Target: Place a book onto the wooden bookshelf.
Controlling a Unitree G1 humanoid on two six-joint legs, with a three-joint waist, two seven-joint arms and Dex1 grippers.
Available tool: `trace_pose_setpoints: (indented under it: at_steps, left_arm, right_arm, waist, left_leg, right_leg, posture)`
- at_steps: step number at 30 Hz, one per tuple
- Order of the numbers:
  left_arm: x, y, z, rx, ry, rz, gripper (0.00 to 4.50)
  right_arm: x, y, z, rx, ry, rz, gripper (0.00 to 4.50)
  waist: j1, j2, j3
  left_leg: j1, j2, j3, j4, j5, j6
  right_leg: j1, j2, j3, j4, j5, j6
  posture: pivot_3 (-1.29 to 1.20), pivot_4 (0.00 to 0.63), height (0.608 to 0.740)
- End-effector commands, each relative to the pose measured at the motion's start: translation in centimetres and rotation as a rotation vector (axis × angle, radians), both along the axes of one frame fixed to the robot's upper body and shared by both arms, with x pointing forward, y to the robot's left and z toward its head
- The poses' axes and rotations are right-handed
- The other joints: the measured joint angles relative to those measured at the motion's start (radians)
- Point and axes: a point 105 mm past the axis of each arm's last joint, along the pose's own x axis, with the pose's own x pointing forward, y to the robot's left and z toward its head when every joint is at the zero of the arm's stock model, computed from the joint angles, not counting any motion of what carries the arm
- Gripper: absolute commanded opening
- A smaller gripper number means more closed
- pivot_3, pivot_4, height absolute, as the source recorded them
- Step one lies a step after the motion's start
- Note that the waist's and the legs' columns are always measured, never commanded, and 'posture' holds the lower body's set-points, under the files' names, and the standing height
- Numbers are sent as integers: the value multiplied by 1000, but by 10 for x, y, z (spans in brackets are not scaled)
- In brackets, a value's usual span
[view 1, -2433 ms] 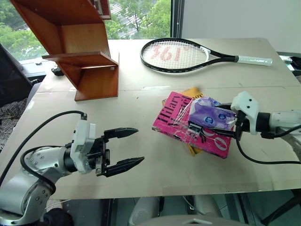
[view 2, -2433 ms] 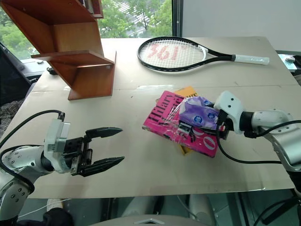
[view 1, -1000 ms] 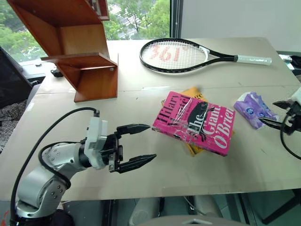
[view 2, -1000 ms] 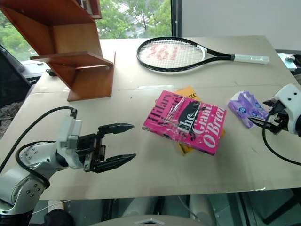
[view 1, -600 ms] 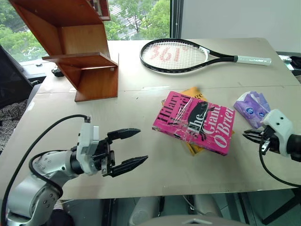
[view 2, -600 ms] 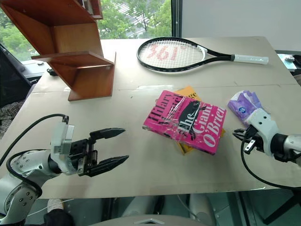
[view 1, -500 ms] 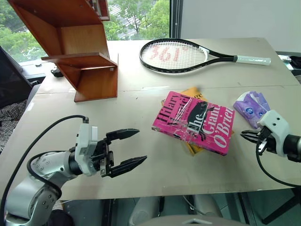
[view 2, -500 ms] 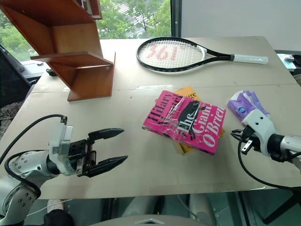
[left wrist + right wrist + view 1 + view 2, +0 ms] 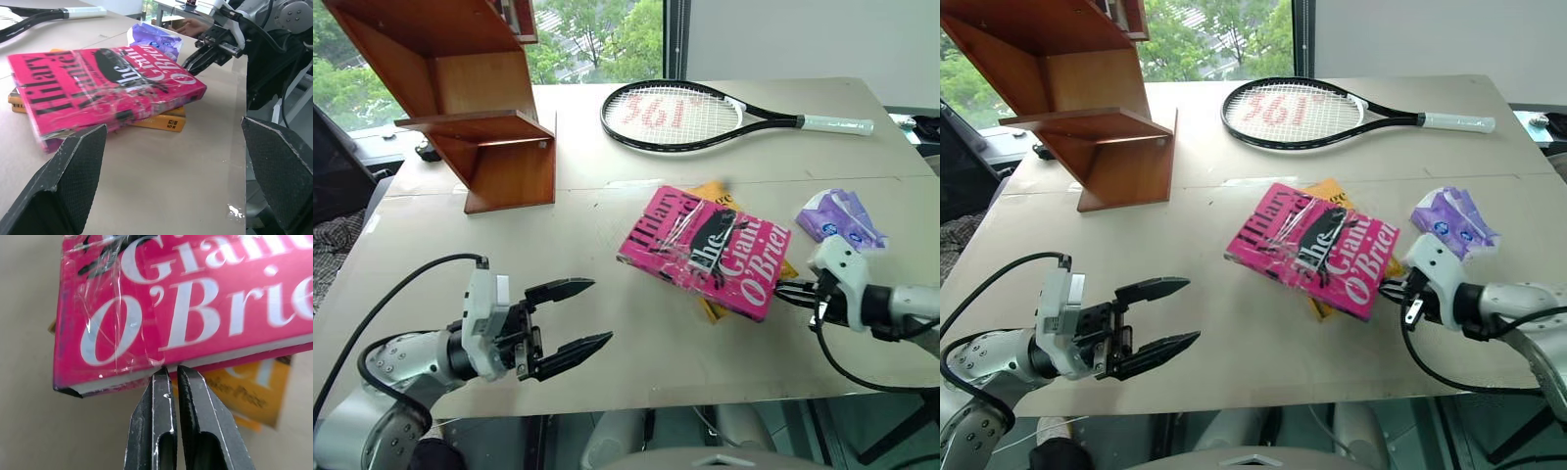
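Since the book [image 9: 705, 251] is thick, stiff and shiny — lying mid-bench on a yellow book [image 9: 254, 387] — I'd grab its right edge. My right gripper [image 9: 171, 374] is pinched together against that edge; my left gripper [image 9: 576, 318] gapes wide, holding nothing.

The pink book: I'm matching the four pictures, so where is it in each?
Left eye view: the pink book lies right of centre on the table.
Right eye view: just right of centre.
Left wrist view: upper left, across the frame.
Right wrist view: across the top.
Shared landmark: the yellow-orange book under it.
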Motion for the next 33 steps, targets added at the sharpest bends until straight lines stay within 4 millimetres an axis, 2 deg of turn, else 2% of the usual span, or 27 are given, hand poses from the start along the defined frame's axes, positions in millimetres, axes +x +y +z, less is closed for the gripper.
trace_pose_setpoints:
  at_steps: [1, 8, 11, 13, 14, 15, 18, 21, 23, 27, 29, 33]
  left_arm:
    - [-4, -3, 7, 5, -49, 1, 4500]
    - [-5, -3, 0, -1, -20, 51, 4500]
    - [-2, -5, -6, -5, 19, 110, 4500]
    - [-3, -7, -12, -10, 64, 129, 4500]
    - [-4, -7, -15, -18, 92, 135, 4500]
    - [-3, -8, -18, -49, 133, 153, 4500]
    - [0, -12, -29, -134, 263, 206, 4500]
    - [1, -21, -37, -206, 401, 231, 4500]
    - [6, -27, -36, -332, 508, 247, 4500]
    - [20, -37, -40, -543, 739, 300, 4500]
    - [27, -42, -49, -614, 871, 341, 4500]
    - [42, -57, -52, -795, 1088, 365, 4500]
  right_arm:
    - [8, 9, 3, 16, -38, -5, 58]
    - [20, 21, 6, 36, -68, 4, 58]
    - [21, 10, 12, 20, -126, 16, 58]
    - [13, -1, 22, 70, -169, 52, 600]
    - [7, -5, 24, 103, -158, 72, 1169]
    - [-2, -14, 23, 122, -135, 84, 1169]
    - [-22, -36, 27, 145, -124, 124, 2336]
    - [-33, -40, 37, 161, -160, 189, 3673]
    - [-38, -37, 44, 184, -189, 225, 4464]
    - [-48, -28, 55, 221, -232, 297, 4464]
    - [-51, -26, 58, 208, -255, 320, 4464]
    - [-55, -26, 63, 215, -262, 337, 4464]
  waist:
    - [0, 0, 0]
    - [0, 0, 0]
    - [1, 0, 0]
    - [4, 0, 0]
    - [4, 0, 0]
    - [3, 0, 0]
    - [8, 0, 0]
    - [0, 0, 0]
    - [-3, 0, 0]
    - [1, 1, -1]
    - [3, 1, -1]
    - [9, 1, -1]
  left_leg:
    - [0, 0, 0, 0, 0, 0]
    - [0, 0, 0, 0, 0, 0]
    - [0, 0, 0, 0, 0, 0]
    - [-1, -1, -1, 0, 0, 0]
    - [-1, 0, -1, 0, 0, 1]
    - [-1, 0, -1, 0, 0, 1]
    - [-1, -1, -2, 0, -1, 1]
    - [0, 0, -1, 0, -1, 1]
    - [3, 1, 1, 0, -1, 1]
    - [5, 1, -1, 1, -1, 1]
    - [5, 1, -2, 2, -1, 1]
    - [5, 0, -3, 3, -1, 1]
  right_leg:
    - [0, 0, 0, 0, 0, 0]
    - [0, 0, 0, 0, 0, 0]
    - [0, 0, 0, 0, 0, 0]
    - [0, 0, -1, -1, 0, 0]
    - [0, 0, -1, -1, 0, 0]
    - [0, 0, -1, -1, 0, 0]
    - [0, -1, -1, -1, 0, 0]
    - [1, 0, 0, 0, 0, 0]
    - [3, 1, 1, 1, 0, 0]
    - [6, 1, 2, 1, 0, 0]
    - [7, 0, 2, 1, 0, 0]
    - [7, -1, 2, 1, 0, 0]
  posture:
    - [0, 150, 740]
    - [0, 150, 740]
    - [0, 150, 740]
    - [0, 150, 740]
    - [0, 150, 740]
    - [0, 150, 740]
    - [0, 150, 740]
    - [0, 150, 740]
    - [0, 150, 740]
    - [0, 150, 740]
    - [0, 150, 740]
    - [0, 150, 740]
